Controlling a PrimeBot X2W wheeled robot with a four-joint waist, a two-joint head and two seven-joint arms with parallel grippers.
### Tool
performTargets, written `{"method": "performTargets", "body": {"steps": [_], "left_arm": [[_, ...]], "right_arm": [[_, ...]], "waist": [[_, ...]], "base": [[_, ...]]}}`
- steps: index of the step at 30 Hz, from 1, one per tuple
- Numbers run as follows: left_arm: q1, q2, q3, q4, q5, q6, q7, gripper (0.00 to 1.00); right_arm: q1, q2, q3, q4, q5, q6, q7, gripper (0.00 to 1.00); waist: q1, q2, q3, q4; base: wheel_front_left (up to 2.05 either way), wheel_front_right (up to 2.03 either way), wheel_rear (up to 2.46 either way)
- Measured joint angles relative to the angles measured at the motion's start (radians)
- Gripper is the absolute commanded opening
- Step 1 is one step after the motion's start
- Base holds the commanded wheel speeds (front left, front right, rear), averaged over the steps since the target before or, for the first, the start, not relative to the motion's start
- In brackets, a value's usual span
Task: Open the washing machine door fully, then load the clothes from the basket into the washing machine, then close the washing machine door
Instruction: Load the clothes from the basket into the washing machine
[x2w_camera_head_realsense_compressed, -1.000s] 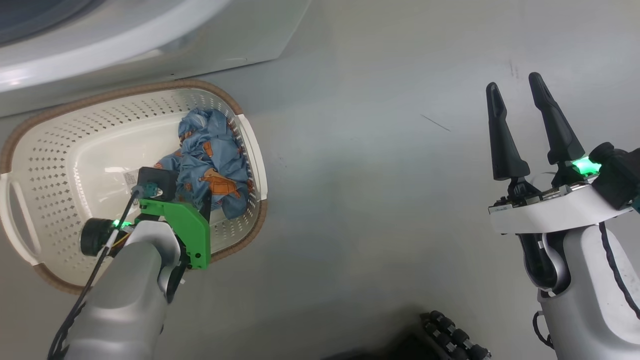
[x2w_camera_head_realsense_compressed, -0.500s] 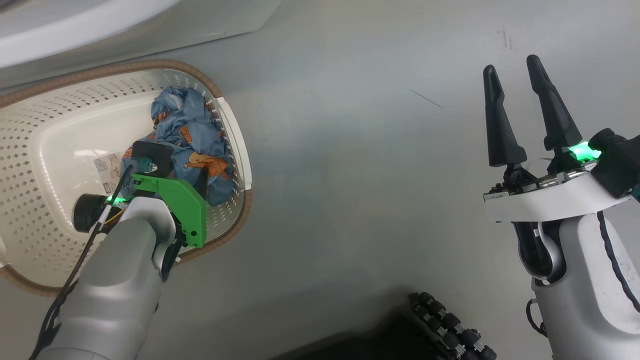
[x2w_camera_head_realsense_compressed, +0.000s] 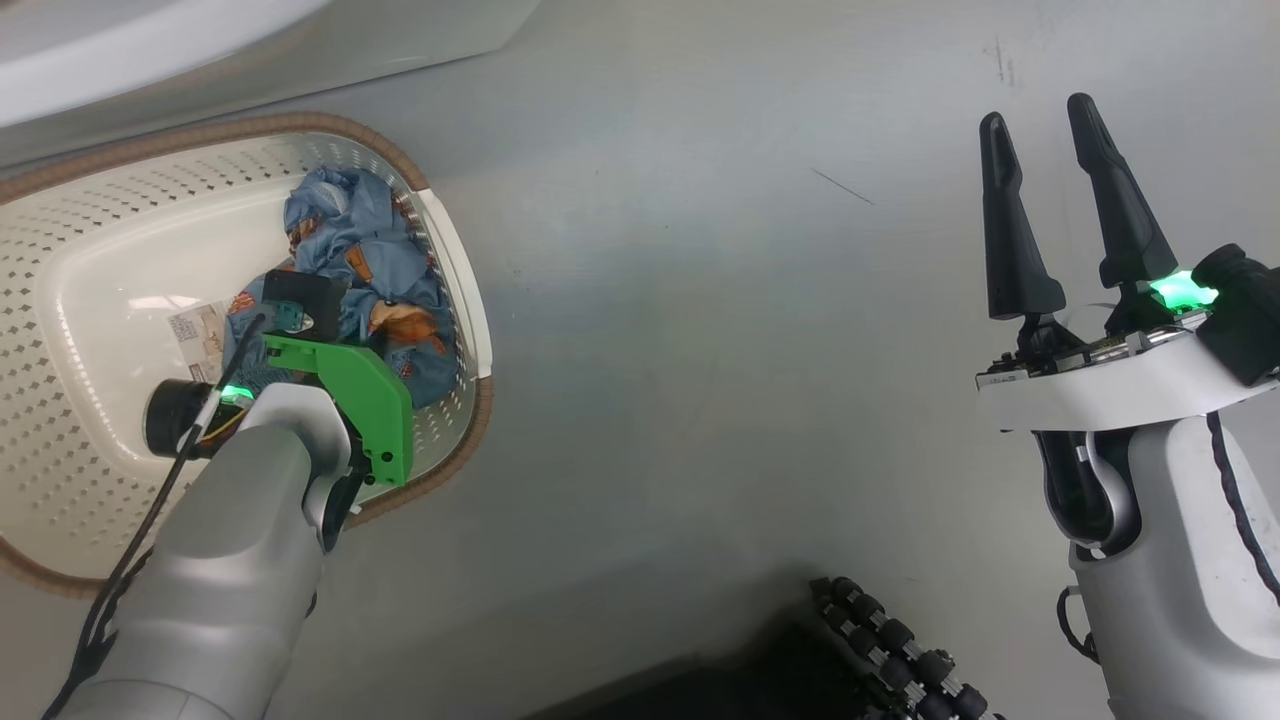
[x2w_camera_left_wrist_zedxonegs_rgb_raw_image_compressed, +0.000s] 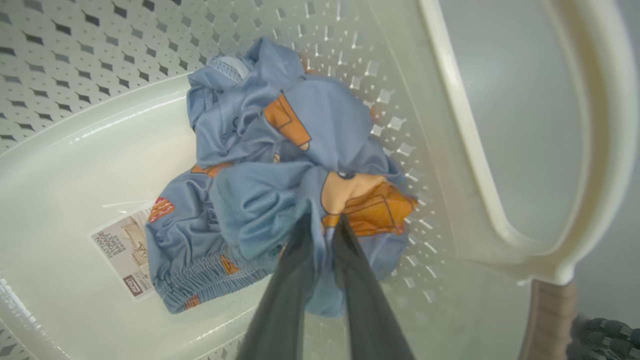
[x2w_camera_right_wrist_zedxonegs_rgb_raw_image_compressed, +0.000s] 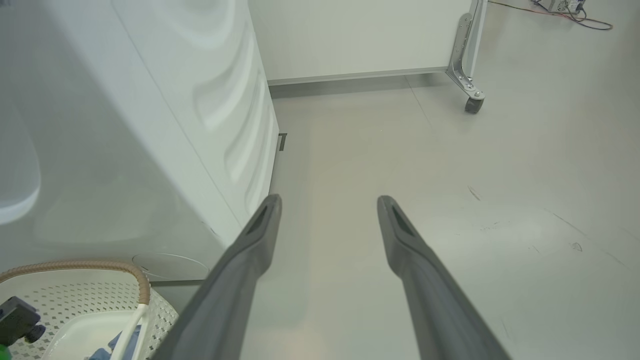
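Clothes (x2w_camera_left_wrist_zedxonegs_rgb_raw_image_compressed: 300, 145): bunched in one light-blue heap on the floor of the basket (x2w_camera_left_wrist_zedxonegs_rgb_raw_image_compressed: 75, 55), crowded against the perforated end wall below one white handle (x2w_camera_left_wrist_zedxonegs_rgb_raw_image_compressed: 605, 150), partly covering the barcode sticker (x2w_camera_left_wrist_zedxonegs_rgb_raw_image_compressed: 120, 250).

Left gripper (x2w_camera_left_wrist_zedxonegs_rgb_raw_image_compressed: 322, 220): reached down into the heap, fingers (x2w_camera_left_wrist_zedxonegs_rgb_raw_image_compressed: 360, 280) drawn nearly together, pinching a raised fold beside an orange print.

Procedure for the lift:
- Check for a deep bite of fabric between the fingers, not a nip at the tips.
- Raise straight up, clear of the brown rim (x2w_camera_head_realsense_compressed: 480, 410), to avoid snagging the wall holes or dragging the basket.
- Allow for trailing cloth. Number of garments caught: impossible to tell.
- Carry towards the washing machine (x2w_camera_right_wrist_zedxonegs_rgb_raw_image_compressed: 150, 125), just beside the basket.

Right gripper (x2w_camera_head_realsense_compressed: 1035, 110): spread wide, empty, above bare floor (x2w_camera_head_realsense_compressed: 700, 350), well apart from the basket. Keep out of the lift path.
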Motion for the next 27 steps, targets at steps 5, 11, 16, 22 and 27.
{"method": "performTargets", "body": {"steps": [5,11,16,22,27], "left_arm": [[-0.003,-0.002,-0.016,-0.002,-0.021,0.0,-0.016,0.0],[-0.003,-0.004,-0.006,-0.002,-0.086,0.0,-0.067,0.0],[0.006,-0.004,-0.006,0.0,-0.126,0.0,-0.119,0.0],[0.042,-0.005,0.002,0.002,-0.165,0.0,-0.193,0.0],[0.088,-0.005,0.002,0.006,-0.195,0.0,-0.247,0.0]], "right_arm": [[-0.01,-0.002,-0.013,0.0,-0.002,0.0,0.0,1.0],[-0.013,-0.006,-0.017,0.005,-0.007,0.0,0.0,1.0],[-0.013,-0.017,-0.016,0.018,-0.01,0.0,0.0,1.0],[-0.01,-0.03,-0.018,0.038,-0.011,0.0,0.0,1.0],[0.014,-0.042,-0.021,0.054,-0.011,0.0,0.0,1.0]], "waist": [[0.0,0.0,-0.005,0.007],[0.0,0.0,-0.029,0.028],[0.0,0.0,-0.064,0.047],[0.0,0.0,-0.122,0.071],[0.0,0.0,-0.18,0.092]], "base": [[0.0,0.0,0.0],[0.0,0.0,0.0],[0.0,0.0,0.0],[0.0,0.0,0.0],[0.0,0.0,0.0]]}}
